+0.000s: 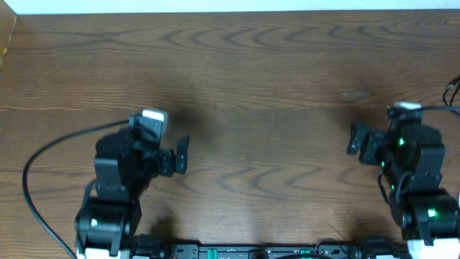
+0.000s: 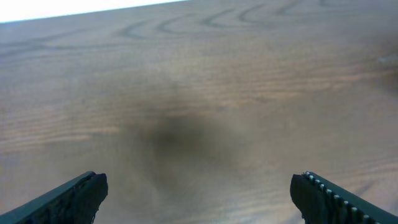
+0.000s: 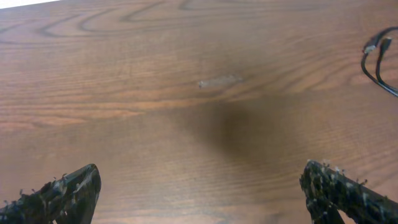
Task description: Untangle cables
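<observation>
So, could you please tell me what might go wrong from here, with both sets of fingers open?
A thin black cord lies far right, mostly out of frame; the open right fingers may reach it poorly or nudge it farther away.
No white cord shows in any view, so a grasp could be planned blind.
The left arm's thick wire loops over the table and might snag.

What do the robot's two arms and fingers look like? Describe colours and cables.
Both arms are black. The left arm carries a white wrist block and a thick black cable; the right arm shows green lights. The fingers are black and ridged.
</observation>
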### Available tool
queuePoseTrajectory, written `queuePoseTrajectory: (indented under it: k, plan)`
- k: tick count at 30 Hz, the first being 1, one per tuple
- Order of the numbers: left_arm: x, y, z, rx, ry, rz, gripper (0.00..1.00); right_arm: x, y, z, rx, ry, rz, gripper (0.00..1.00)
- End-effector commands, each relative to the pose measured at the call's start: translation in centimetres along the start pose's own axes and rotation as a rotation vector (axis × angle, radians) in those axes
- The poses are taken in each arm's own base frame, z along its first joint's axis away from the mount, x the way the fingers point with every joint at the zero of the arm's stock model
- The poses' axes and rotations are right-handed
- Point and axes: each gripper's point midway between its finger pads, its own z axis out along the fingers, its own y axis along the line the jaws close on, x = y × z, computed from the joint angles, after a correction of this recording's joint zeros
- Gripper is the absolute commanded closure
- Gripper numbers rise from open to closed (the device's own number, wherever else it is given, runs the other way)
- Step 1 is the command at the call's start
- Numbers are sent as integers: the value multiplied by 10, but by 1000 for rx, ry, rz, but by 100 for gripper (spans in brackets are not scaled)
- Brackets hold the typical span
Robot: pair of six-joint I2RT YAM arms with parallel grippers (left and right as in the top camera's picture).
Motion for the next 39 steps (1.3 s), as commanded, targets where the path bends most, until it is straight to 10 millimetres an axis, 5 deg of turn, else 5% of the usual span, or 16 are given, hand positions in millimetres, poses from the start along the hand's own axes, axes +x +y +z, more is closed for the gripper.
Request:
queuePoseTrajectory:
  k: [1, 20, 39]
  plan:
    - [12, 1, -4, -13, -14, 6, 1, 6, -6, -5, 22, -31, -2, 1]
    - [14, 0, -8, -14, -33, 10, 1, 7, -9, -7, 35, -44, -1, 1]
    - [22, 0, -8, -12, -1, 4, 0, 31, -14, -7, 53, 54, -13, 1]
